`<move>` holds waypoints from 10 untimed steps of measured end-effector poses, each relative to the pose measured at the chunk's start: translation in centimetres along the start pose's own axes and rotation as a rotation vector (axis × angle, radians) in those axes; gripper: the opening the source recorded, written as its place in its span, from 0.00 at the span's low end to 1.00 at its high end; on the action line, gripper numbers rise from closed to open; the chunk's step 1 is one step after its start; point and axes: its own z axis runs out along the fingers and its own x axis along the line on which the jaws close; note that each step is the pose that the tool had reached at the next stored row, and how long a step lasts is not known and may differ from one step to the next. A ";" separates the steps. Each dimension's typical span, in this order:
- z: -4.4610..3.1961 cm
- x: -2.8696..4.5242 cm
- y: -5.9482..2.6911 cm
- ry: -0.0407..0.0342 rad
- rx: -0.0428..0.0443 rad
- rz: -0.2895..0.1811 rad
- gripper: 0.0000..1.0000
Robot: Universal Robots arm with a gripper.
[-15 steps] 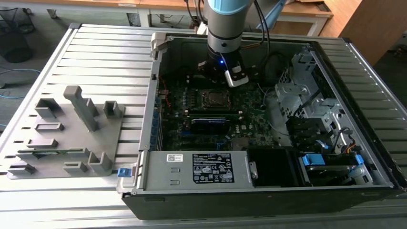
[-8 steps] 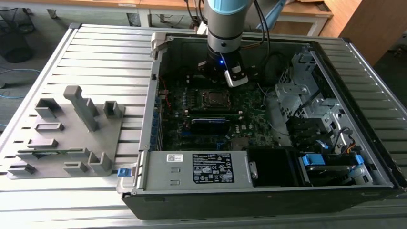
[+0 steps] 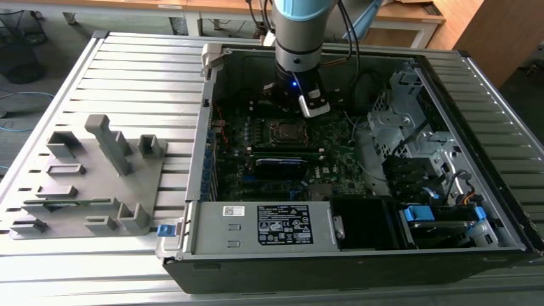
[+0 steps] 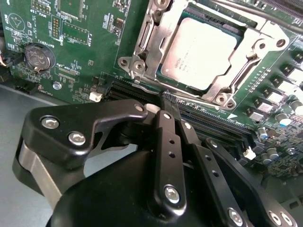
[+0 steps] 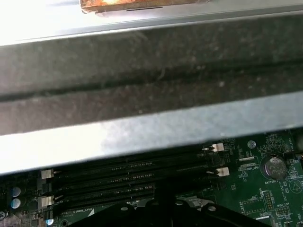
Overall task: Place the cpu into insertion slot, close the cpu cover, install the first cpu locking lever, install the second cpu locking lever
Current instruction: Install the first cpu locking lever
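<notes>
1 cpu (image 4: 199,52), pale silver face up, sits flat in the insertion slot (image 3: 287,131) near the middle of the green mainboard (image 4: 90,28), inside the open PC case (image 3: 476,83). 1 cpu cover (image 4: 150,35), a silvery frame, lies down around the chip w/ the chip's face showing thru its window. The gripper (image 4: 169,101) is just beside the socket, apart from the cpu. Its 2 black fingers (image 4: 165,142) are pressed together w/ nothing between them, tips over the long black memory slots (image 5: 118,182) that run alongside the socket. In the first wrist view 4 white clips (image 5: 217,147) show at the slot ends, 2 per end, and 1 round coin battery (image 5: 273,166) lies on the board nearby. In the exterior view the arm (image 3: 297,32) comes down into the case from the far side. 1 power supply (image 3: 264,226) w/ a white label sits along the case's near edge. 1 grey fixture (image 3: 93,185) w/ upright posts stands on the slatted table (image 3: 127,64) at the exterior view's left, well apart from the case.
</notes>
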 end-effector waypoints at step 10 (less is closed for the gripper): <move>-0.30 -0.01 0.06 -0.0019 0.0039 0.002 0.11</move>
